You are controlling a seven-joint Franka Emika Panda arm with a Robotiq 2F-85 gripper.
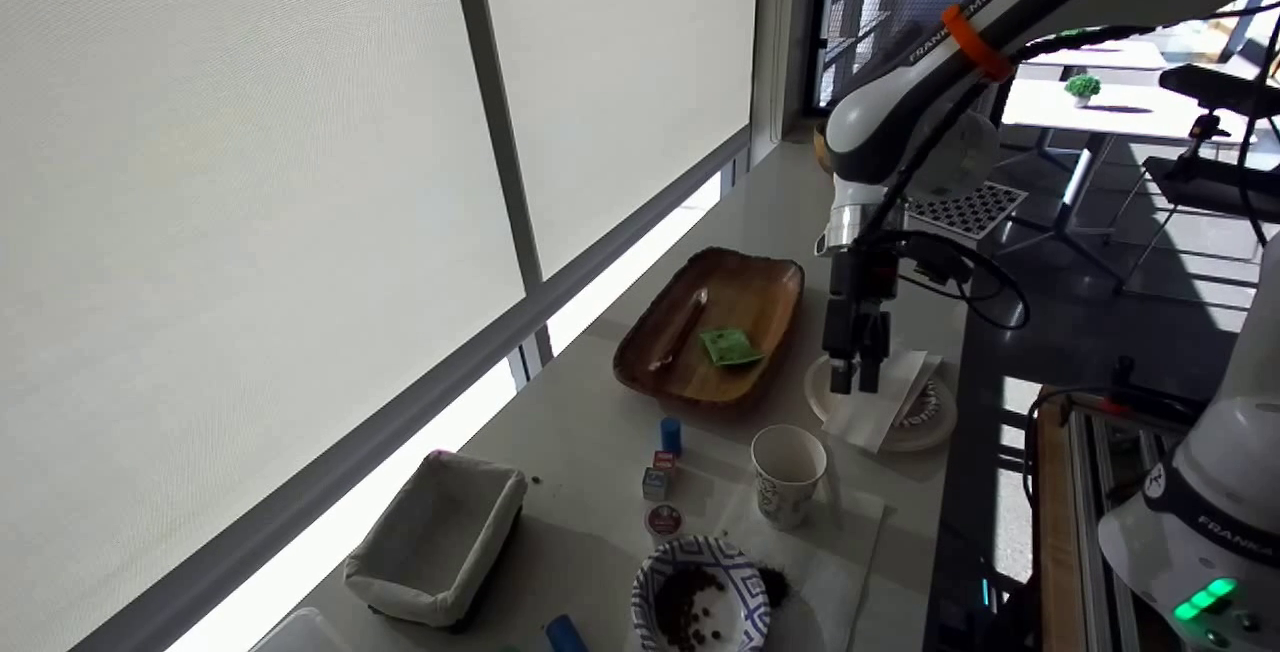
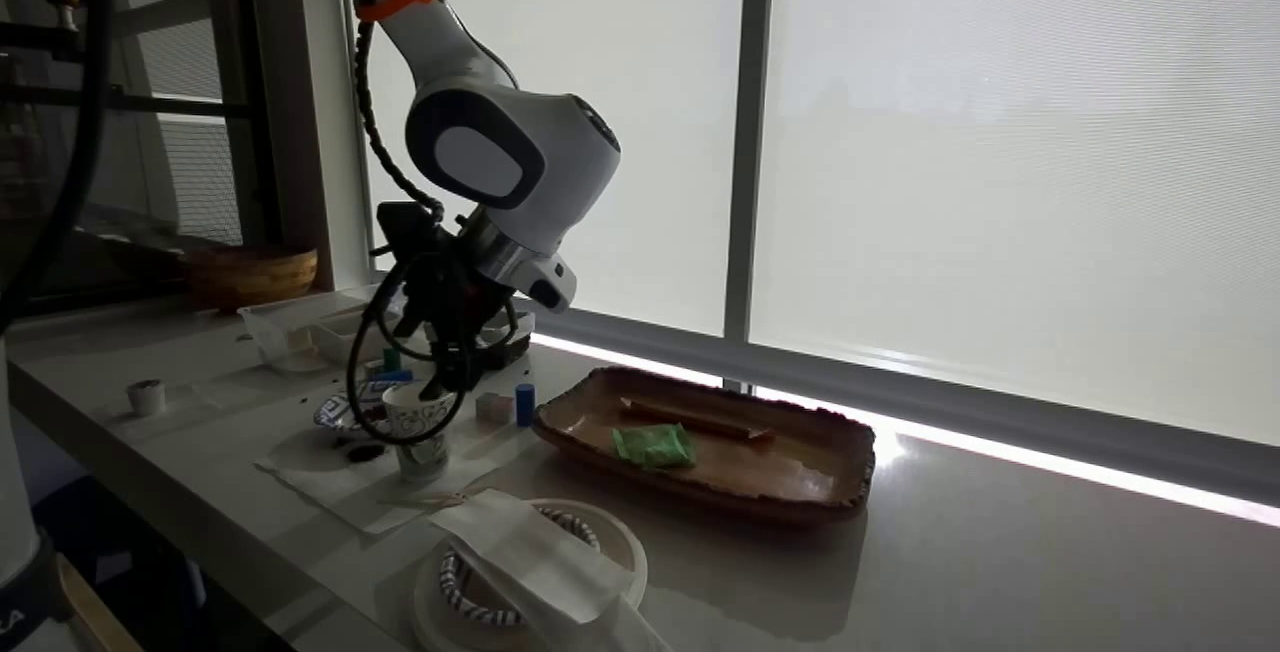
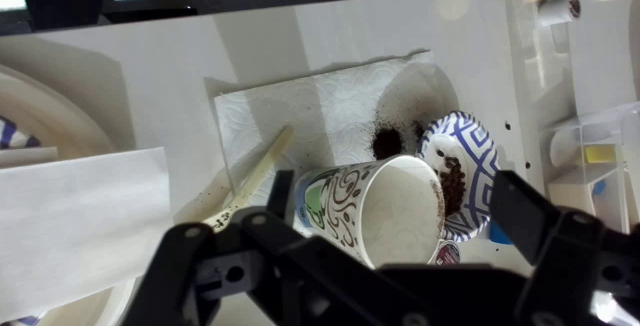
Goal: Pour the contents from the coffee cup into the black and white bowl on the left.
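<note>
The coffee cup, a white paper cup with brown swirls and a green mark (image 1: 785, 494) (image 2: 420, 447) (image 3: 336, 201), stands upright on the table. Brown grains cling along its inner rim; the rest of its visible inside is pale. Close beside it is the black and white bowl (image 1: 748, 580) (image 3: 481, 158), its pattern looking bluish, with dark beans inside. My gripper (image 1: 856, 384) (image 2: 445, 390) (image 3: 400, 203) points down, open, and holds nothing. In the wrist view the cup appears between the spread fingers (image 3: 522, 216); in an exterior view the fingertips appear over the plate.
A paper towel (image 3: 350, 86) with dark grounds (image 3: 387, 143) and a wooden stick (image 3: 265, 166) lies beneath the cup. Nearby are a plate (image 2: 628, 552) with a napkin (image 2: 545, 547), a wooden tray (image 1: 775, 297), a grey tub (image 1: 395, 587), a blue cylinder (image 1: 671, 435) and a pod (image 1: 663, 520).
</note>
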